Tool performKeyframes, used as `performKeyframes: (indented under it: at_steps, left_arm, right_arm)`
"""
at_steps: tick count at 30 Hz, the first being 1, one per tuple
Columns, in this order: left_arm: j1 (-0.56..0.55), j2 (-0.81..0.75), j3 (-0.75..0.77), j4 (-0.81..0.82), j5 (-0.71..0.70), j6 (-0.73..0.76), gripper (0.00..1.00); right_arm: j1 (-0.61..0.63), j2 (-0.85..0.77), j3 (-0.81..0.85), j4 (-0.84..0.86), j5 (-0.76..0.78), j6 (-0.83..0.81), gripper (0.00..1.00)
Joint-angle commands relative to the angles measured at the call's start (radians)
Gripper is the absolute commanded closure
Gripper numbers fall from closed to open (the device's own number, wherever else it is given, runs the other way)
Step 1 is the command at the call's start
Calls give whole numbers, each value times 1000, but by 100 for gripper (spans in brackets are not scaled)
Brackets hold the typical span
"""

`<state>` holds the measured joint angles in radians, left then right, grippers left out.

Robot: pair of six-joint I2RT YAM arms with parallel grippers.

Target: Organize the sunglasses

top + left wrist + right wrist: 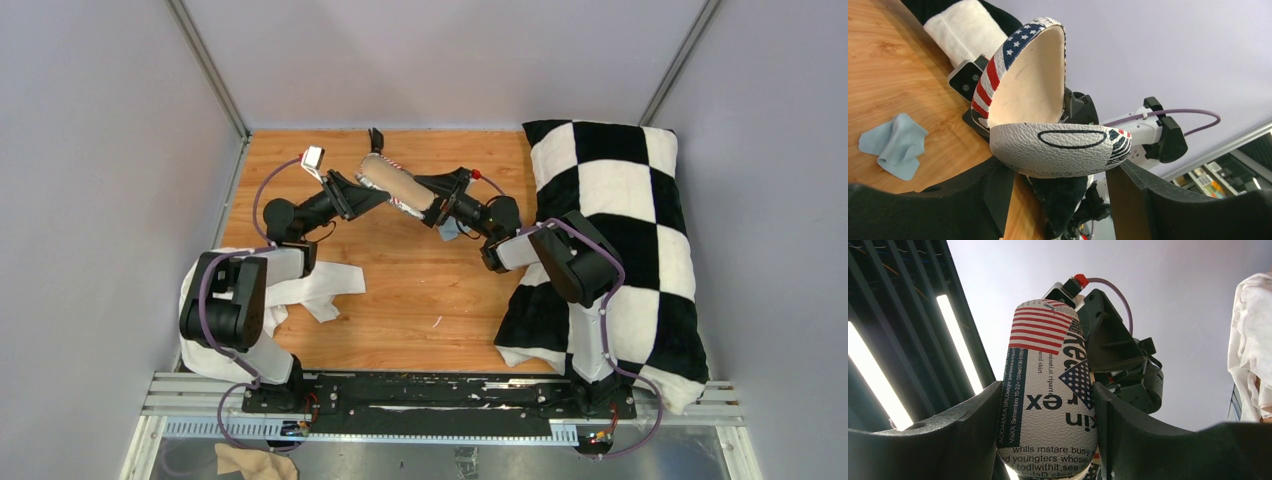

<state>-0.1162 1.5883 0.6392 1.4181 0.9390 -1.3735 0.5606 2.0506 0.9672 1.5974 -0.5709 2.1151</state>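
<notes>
**Surface** (pixel 420 290): wood-grain board, walled on three sides.

**Case** (pixel 397 185): oblong and pebbled white, printed with a stars-and-stripes flag and black lettering. It is held at the far middle of the surface, between the two arms, and appears to be clear of the wood. The left wrist view shows it hinged open, with the lid raised and a bare cream lining. The inside of the lower shell is hidden.

**Left claw** (pixel 1058 172): closed on the lower shell of the case, with a finger pressed to each side.

**Right claw** (pixel 1045 410): clamped on the opposite end of the case, both fingers touching its sides.

**Sunglasses**: cannot be placed with certainty. They do not show in the visible part of the case.

**Black shape** (pixel 377 138): small and dark, touching or just beside the far-left end of the case in the top view. It may be the sunglasses, but it is too small to tell.

**Blue cloth** (pixel 893 145): light blue and crumpled, lying on the surface below the case, near the right claw.

**White cloth** (pixel 310 285): rumpled, at the near left of the surface, partly under the left arm.

**Pillow** (pixel 610 200): black-and-white checked, lying along the right side with the right arm over its near part.
</notes>
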Motion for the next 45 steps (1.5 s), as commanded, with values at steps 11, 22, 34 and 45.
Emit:
performKeyframes:
  at_steps: [11, 22, 34, 45]
  left_arm:
    - [-37, -121, -31, 129, 174, 4, 100]
    - [-39, -177, -81, 129, 206, 2, 100]
    - [-51, -175, -74, 130, 229, 1, 100]
    - [-47, -146, -57, 115, 216, -96, 100]
  right_arm:
    - [9, 28, 43, -1, 3, 431, 100]
    - [6, 37, 73, -1, -6, 430, 100]
    - [-1, 33, 112, -1, -38, 396, 100]
    - [-64, 28, 135, -3, -146, 185, 100]
